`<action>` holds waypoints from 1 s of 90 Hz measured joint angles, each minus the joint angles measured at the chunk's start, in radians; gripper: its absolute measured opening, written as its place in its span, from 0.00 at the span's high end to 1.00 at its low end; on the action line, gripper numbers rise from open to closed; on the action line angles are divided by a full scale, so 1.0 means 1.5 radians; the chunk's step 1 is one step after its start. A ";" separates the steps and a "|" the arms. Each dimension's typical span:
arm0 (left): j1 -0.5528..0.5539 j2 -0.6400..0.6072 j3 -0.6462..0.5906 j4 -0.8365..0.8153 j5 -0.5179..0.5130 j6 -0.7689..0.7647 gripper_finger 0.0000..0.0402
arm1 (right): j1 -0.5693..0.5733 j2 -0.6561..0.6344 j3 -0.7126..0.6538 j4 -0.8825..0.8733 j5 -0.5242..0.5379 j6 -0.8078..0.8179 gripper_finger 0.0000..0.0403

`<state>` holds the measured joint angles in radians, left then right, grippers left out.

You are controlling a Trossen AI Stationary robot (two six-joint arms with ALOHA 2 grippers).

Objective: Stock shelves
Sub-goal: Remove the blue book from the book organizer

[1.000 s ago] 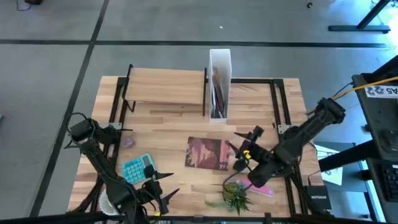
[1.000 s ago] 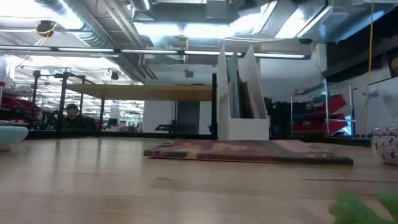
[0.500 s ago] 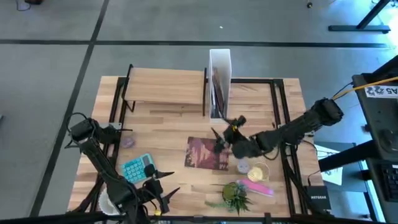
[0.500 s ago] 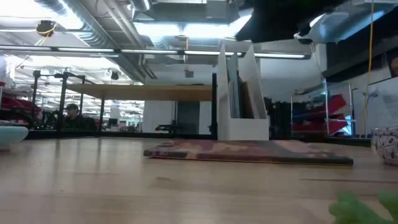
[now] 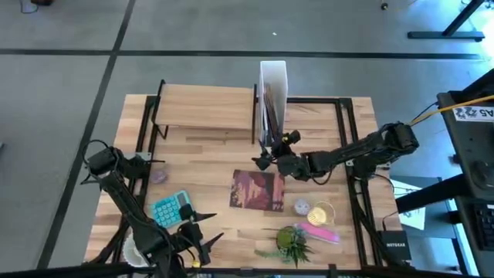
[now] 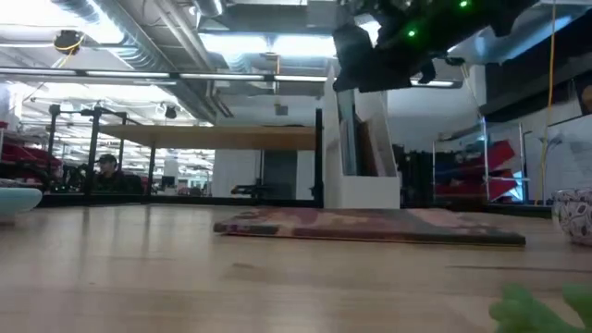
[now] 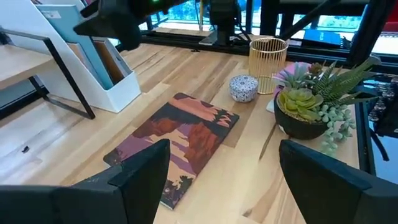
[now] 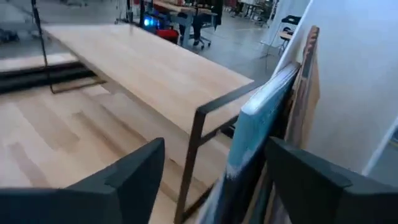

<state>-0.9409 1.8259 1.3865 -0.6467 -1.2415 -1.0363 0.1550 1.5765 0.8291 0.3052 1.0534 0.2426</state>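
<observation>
So far the shelves (image 5: 204, 106) carry nothing; the book (image 5: 258, 190) lies on the table (image 5: 208, 166). Right gripper (image 5: 266, 154) hovers by the file box (image 5: 273, 100), fingers spread and empty; left gripper (image 5: 202, 232) waits, fingers spread.

Little can be read. A white label (image 5: 475, 113) on the dark equipment right of the tabletop (image 5: 208, 166) shows upside-down characters like "A5". A small black box (image 5: 395, 249) beside the tabletop's right front corner carries white lettering resembling "NETGEAR". Nothing else is legible.
</observation>
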 joint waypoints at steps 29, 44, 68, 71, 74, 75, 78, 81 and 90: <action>0.001 0.000 0.000 0.000 0.000 -0.001 0.30 | -0.033 0.017 0.000 0.039 0.002 0.010 0.71; 0.004 0.000 0.000 0.000 0.000 -0.002 0.30 | -0.035 0.018 0.000 0.072 0.015 0.012 0.89; 0.004 0.000 -0.001 0.000 0.000 -0.002 0.30 | -0.022 0.018 0.025 0.079 0.062 -0.024 0.97; 0.004 0.000 -0.001 0.000 0.000 -0.002 0.30 | -0.017 0.018 0.032 0.080 0.068 -0.033 0.98; 0.004 0.000 -0.001 0.000 0.000 -0.001 0.30 | -0.014 0.018 0.039 0.080 0.076 -0.047 0.98; 0.004 0.000 -0.001 0.000 0.000 -0.001 0.30 | -0.013 0.018 0.042 0.080 0.078 -0.050 0.98; 0.004 0.000 -0.001 0.000 0.001 -0.002 0.30 | -0.009 0.018 0.050 0.081 0.088 -0.064 0.99; 0.004 0.000 -0.003 0.002 0.001 -0.003 0.30 | -0.005 0.018 0.058 0.082 0.098 -0.076 0.99; 0.004 0.000 -0.004 0.000 0.005 -0.004 0.30 | 0.005 0.018 0.080 0.097 0.115 -0.124 0.99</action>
<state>-0.9352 1.8259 1.3800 -0.6471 -1.2348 -1.0419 0.1623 1.6035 0.9488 0.4502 1.2258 0.0567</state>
